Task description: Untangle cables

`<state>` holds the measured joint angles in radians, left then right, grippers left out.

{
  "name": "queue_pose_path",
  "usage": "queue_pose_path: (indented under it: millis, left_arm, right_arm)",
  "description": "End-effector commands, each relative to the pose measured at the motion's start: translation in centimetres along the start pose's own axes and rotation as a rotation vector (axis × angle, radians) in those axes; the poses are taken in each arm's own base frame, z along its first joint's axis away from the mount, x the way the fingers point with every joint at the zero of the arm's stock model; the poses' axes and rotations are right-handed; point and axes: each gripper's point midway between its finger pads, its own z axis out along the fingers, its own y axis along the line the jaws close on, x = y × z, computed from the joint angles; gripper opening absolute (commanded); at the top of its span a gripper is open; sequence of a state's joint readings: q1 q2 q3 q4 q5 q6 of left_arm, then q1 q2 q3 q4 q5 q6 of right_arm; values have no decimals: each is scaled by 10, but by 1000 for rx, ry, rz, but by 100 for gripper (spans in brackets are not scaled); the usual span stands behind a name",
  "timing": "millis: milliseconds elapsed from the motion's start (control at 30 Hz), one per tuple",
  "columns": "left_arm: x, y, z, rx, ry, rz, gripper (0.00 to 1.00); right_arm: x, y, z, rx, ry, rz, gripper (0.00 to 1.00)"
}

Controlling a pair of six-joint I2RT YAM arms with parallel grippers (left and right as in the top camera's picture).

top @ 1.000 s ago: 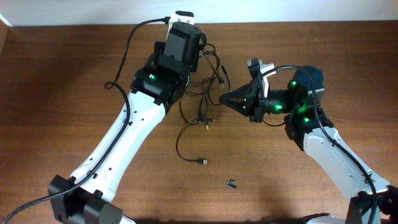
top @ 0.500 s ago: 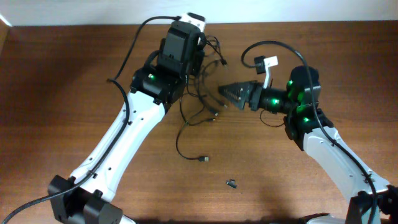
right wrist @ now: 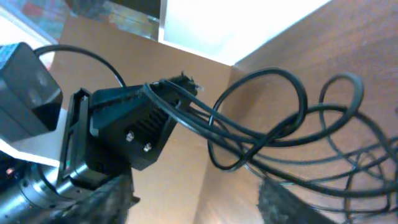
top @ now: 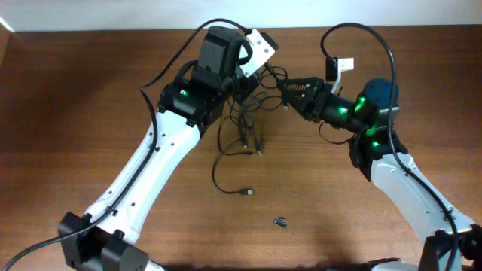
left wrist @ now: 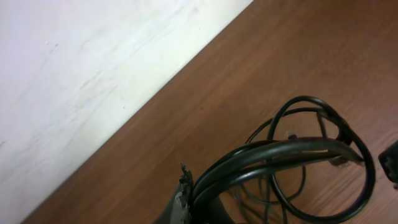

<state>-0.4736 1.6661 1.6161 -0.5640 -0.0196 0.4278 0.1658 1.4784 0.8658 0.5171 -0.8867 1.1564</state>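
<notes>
The cables (top: 249,119) are a loose tangle of thin black cords at the table's back centre. One strand trails forward to a plug (top: 245,193). My left gripper (top: 242,78) is shut on several strands and holds them up off the wood. The left wrist view shows these cables (left wrist: 292,149) looping out from the gripper (left wrist: 194,194). My right gripper (top: 289,91) is open just right of the tangle. In the right wrist view its blurred fingers (right wrist: 111,198) stand apart with nothing between them. There the cables (right wrist: 267,134) hang from the left gripper (right wrist: 179,83), above and ahead of them.
A tiny dark stubby piece (top: 279,221) lies on the wood near the front. The white wall (left wrist: 81,68) borders the table's back edge close behind the tangle. Thick black arm cables (top: 361,38) arch over both wrists.
My right gripper has opened, let go of the cables and moved back and to the right. The left wrist has turned with the strands still pinched, pulling the tangle to the right.
</notes>
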Motion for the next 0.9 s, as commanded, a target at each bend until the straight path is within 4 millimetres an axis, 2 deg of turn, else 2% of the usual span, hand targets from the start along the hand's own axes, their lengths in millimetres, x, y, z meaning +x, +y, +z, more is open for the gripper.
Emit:
queue_pose_path:
  millis: [0, 67, 267, 467, 567, 667, 733, 767, 867]
  left_arm:
    - [-22, -18, -10, 132, -99, 15, 0]
    - [-24, -23, -11, 161, -112, 15, 0]
    - [-28, -28, -12, 193, -121, -96, 0]
    - [-31, -43, -16, 280, -138, -98, 0]
    - [-29, -43, -16, 282, -130, -100, 0]
    - [-27, -44, -16, 285, -124, -101, 0]
    - [-27, -44, -16, 285, -123, -101, 0]
    - [-27, -44, -16, 285, -123, -101, 0]
    - [-26, -39, -15, 257, -114, -102, 0]
  right_arm:
    - [-6, 1, -1, 7, -30, -3, 56]
    - [-6, -1, -1, 12, -31, 3, 54]
    - [-6, -15, -1, 68, -45, 51, 36]
    - [-12, -18, -2, 84, -81, 50, 36]
    - [-15, -20, -2, 91, -96, 49, 34]
    - [-17, -21, -3, 97, -108, 49, 22]
    - [-18, -21, -3, 99, -112, 48, 8]
    - [-18, -21, -3, 100, -111, 29, 4]
    - [-14, -19, -2, 90, -86, -9, 4]
